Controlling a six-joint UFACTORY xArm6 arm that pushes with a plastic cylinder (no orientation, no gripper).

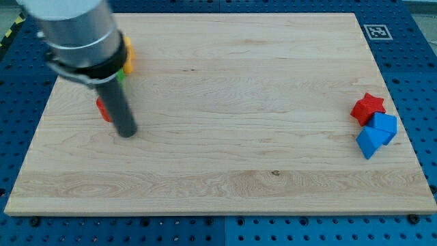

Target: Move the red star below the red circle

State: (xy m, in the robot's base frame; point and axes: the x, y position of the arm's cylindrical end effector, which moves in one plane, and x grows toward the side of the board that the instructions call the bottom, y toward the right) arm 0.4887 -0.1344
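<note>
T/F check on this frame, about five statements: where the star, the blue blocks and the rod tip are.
1. The red star lies near the view's right edge of the board. True.
2. Blue blocks sit touching the star, just below it. True.
3. My tip is pressed against the star. False: it is far off at the view's left, with bare board between.
4. A red block shows partly behind the rod, at the view's left. True; its shape is hidden.
5. The star is already below that red block. False: it is far across the board to the view's right.
</note>
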